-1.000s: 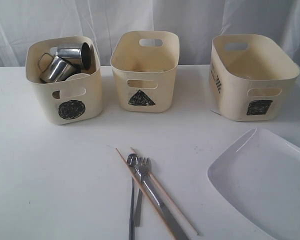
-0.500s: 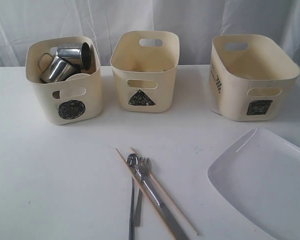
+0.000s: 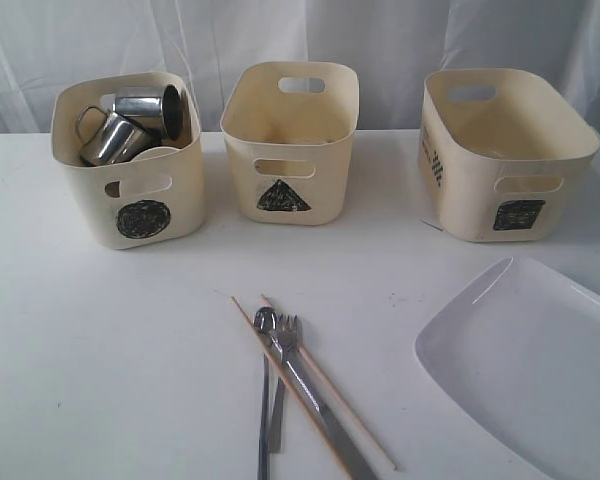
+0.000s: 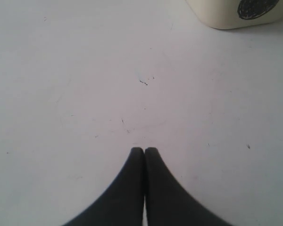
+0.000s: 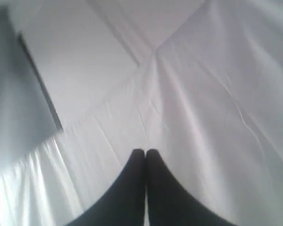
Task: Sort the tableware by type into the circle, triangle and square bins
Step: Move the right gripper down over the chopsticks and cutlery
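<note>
Well, two steel mugs (image 3: 115,142) are lying inside the circle bin (image 3: 90,200), with the triangle bin (image 3: 325,185) and square bin (image 3: 470,200) standing alongside. Spoon (image 3: 265,320), fork (image 3: 286,332), knife (image 3: 330,425) and chopsticks (image 3: 246,319) are lying bunched together on the table (image 3: 100,340), the plate (image 3: 540,370) off to their right. The left gripper (image 4: 144,151) and right gripper (image 5: 145,152) are both hanging with fingers pressed together, gripping nothing.
</note>
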Motion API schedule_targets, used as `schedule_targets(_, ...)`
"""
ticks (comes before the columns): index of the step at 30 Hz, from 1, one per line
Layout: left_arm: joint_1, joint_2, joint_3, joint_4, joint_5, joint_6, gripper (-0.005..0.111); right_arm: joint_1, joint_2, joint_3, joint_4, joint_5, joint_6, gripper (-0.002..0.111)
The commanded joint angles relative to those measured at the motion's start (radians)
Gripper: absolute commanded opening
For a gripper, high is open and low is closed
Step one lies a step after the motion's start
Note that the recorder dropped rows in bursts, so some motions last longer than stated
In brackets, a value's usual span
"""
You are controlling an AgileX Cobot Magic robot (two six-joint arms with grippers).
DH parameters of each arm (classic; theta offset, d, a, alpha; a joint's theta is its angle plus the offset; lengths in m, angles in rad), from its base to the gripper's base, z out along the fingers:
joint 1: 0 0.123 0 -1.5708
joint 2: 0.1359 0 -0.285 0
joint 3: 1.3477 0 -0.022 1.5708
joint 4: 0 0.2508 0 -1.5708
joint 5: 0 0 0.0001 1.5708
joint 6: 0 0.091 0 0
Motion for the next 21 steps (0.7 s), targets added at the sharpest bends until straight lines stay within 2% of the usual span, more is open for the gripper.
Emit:
schedule_targets(1, -0.005, -0.004, 0.004, 0.000, 0.015, -0.004, 0.000, 0.003, 0.281, -0.162, -0.683, 0.254, 0.305, 0.000)
schedule_targets(3, -0.005, -0.004, 0.004, 0.000, 0.015, -0.004, 0.000, 0.003, 0.408, -0.186, -0.908, 0.335, 0.401, 0.000)
schedule_targets(5, -0.005, -0.004, 0.004, 0.000, 0.015, -0.004, 0.000, 0.003, 0.518, -0.193, -1.029, 0.415, 0.400, 0.000)
schedule_targets(8, -0.005, -0.004, 0.004, 0.000, 0.015, -0.004, 0.000, 0.003, 0.654, -0.193, -1.073, 0.600, 0.365, 0.000)
schedule_targets(12, -0.005, -0.004, 0.004, 0.000, 0.015, -0.004, 0.000, 0.003, 0.778, -0.195, -1.047, 0.935, 0.274, 0.000)
schedule_targets(15, -0.005, -0.004, 0.004, 0.000, 0.015, -0.004, 0.000, 0.004, 0.791, -0.222, -0.801, 1.014, 0.159, 0.000)
schedule_targets(19, -0.005, -0.004, 0.004, 0.000, 0.015, -0.004, 0.000, 0.093, 0.790, -0.290, -0.121, 0.981, -0.496, 0.000)
schedule_targets(21, -0.005, -0.004, 0.004, 0.000, 0.015, -0.004, 0.000, 0.156, 0.816, -0.324, 0.115, 1.026, -0.681, 0.000)
